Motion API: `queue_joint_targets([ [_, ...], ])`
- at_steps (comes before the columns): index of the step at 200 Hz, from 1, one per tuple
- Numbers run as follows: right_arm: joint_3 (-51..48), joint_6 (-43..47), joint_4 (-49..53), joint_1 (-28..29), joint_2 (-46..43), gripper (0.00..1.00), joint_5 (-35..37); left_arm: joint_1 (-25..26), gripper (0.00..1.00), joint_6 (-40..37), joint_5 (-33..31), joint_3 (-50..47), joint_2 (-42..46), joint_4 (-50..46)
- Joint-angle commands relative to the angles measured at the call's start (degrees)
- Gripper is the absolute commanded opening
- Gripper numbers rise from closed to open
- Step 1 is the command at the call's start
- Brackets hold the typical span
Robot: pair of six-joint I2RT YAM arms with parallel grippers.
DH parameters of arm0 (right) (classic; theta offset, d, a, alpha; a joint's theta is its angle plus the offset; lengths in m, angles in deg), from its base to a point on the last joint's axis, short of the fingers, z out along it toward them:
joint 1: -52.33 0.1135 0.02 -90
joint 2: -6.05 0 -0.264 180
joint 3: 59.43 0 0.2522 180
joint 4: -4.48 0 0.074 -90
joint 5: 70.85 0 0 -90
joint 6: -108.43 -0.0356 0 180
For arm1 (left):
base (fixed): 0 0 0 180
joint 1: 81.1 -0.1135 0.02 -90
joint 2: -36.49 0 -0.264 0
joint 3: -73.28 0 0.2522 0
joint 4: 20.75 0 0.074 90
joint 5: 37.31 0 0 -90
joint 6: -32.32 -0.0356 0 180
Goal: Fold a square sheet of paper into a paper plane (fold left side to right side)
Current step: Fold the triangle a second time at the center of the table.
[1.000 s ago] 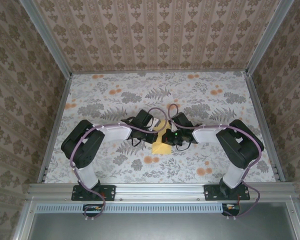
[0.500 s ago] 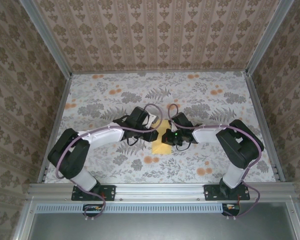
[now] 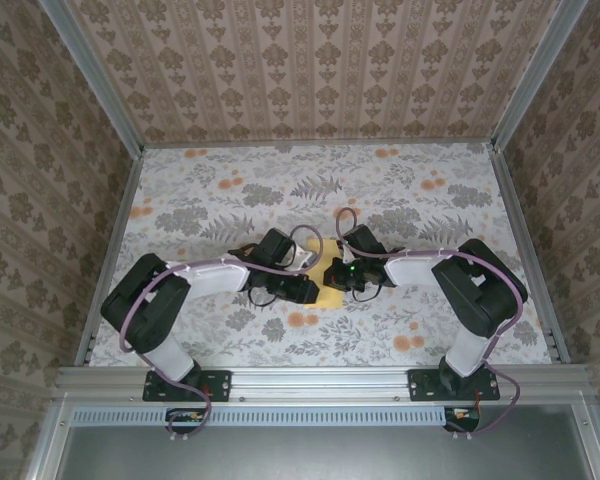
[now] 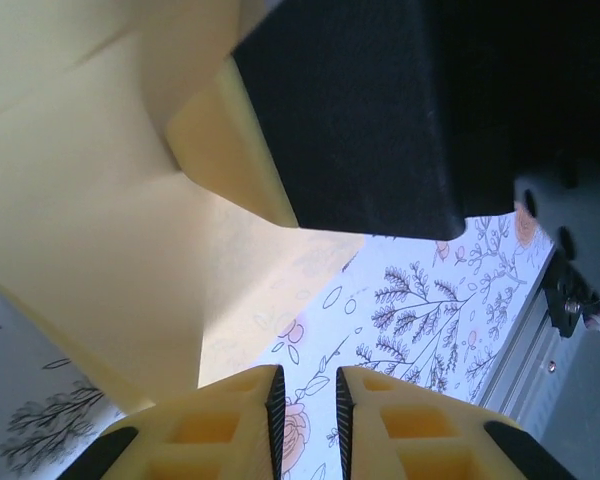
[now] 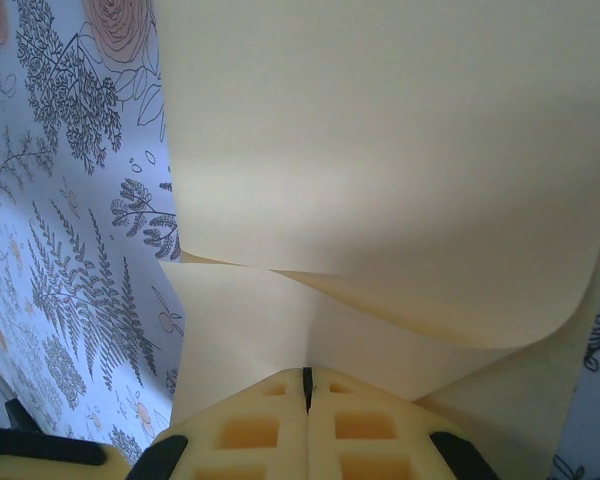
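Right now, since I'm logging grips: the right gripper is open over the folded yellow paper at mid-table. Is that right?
Not quite. The right gripper is shut on the folded yellow paper, not open. The right wrist view shows its jaws pressed together with the sheet pinched between them. The rest of your statement holds.

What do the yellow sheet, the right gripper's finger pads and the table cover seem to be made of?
The sheet: thin matte paper, since it curls softly and keeps sharp creases. The finger pads: probably moulded yellow plastic or rubber, matte, with square hollows. The table cover: a smooth sheet printed with flowers, perhaps paper or vinyl; the look leaves it open.
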Motion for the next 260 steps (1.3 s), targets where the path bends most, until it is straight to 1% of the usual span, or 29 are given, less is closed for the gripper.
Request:
queue_joint_targets([
  [1, 0.2, 0.1, 4.6, 0.2, 2.2, 0.0, 2.0, 0.5, 0.23, 0.6, 1.8, 1.2, -1.8, 0.8],
  [31, 0.4, 0.2, 4.8, 0.2, 2.3, 0.0, 1.9, 0.6, 0.23, -0.3, 0.1, 1.8, -2.7, -0.3],
  [36, 0.4, 0.3, 4.9, 0.3, 2.2, 0.0, 1.9, 0.5, 0.23, -0.4, -1.9, 1.7, -2.8, -0.4],
  [76, 0.6, 0.5, 5.2, 0.3, 2.3, 0.0, 1.9, 0.6, 0.23, -0.9, -4.2, 1.9, -2.5, -1.5],
  [145, 0.9, 0.6, 5.7, 0.2, 2.2, 0.0, 1.9, 0.4, 0.23, -2.1, -6.3, 1.8, -2.8, -3.3],
  [197, 0.9, 1.0, 6.5, 0.2, 2.2, 0.0, 2.3, 0.4, 0.19, -2.4, -8.5, 1.1, -2.4, -4.4],
  [215, 1.0, 1.5, 7.1, 0.2, 2.2, 0.0, 2.5, 0.3, 0.16, -2.1, -8.9, 0.3, -2.2, -4.4],
  [260, 2.3, 4.4, 7.1, 0.0, 1.4, 0.0, 1.1, -0.3, 0.09, -1.0, -8.2, -2.6, -2.2, -1.2],
])
